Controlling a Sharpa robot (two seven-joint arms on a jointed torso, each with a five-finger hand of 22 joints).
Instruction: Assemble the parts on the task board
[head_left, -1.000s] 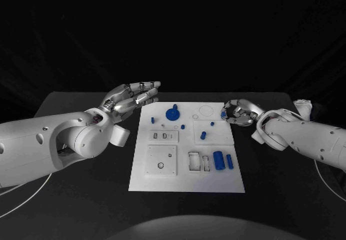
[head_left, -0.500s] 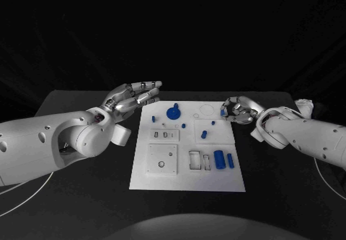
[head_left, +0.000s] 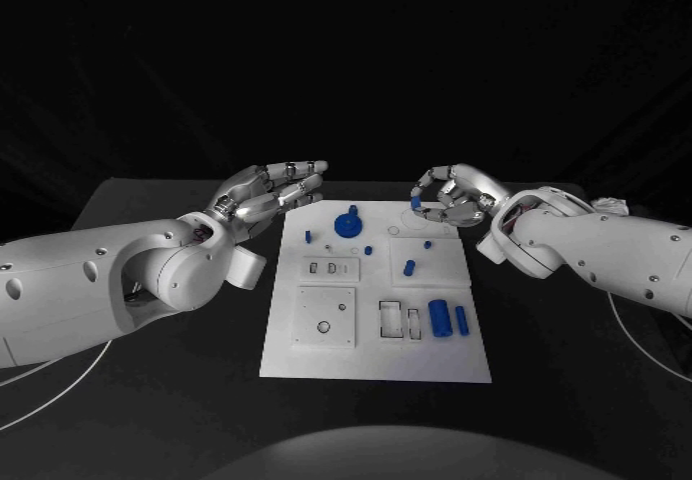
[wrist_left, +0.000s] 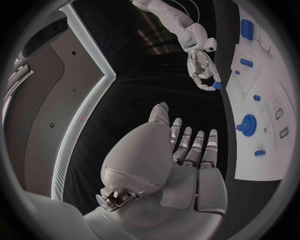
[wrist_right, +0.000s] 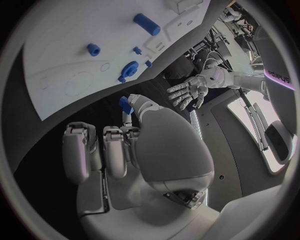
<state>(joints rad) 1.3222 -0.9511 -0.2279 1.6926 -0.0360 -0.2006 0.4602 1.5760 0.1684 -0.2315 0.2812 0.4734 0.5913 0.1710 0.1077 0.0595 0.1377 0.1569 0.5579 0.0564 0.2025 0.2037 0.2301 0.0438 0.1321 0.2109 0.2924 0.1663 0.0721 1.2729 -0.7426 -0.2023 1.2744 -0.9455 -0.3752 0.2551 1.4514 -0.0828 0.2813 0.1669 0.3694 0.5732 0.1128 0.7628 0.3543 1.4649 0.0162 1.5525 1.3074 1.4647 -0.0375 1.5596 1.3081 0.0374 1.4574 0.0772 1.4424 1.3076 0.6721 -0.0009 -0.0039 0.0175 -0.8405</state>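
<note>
The right hand (head_left: 454, 197) pinches a small blue cylindrical part (head_left: 417, 202) above the far edge of the white rectangular task board (head_left: 375, 345). The left hand (head_left: 267, 194) hovers over the board's far left corner, fingers spread, holding nothing.

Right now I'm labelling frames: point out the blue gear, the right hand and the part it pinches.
blue gear (head_left: 346, 226), head view, its round face.
right hand (head_left: 453, 196), head view, middle of the hand.
small blue part (wrist_left: 217, 86), left wrist view, its visible side.
</note>
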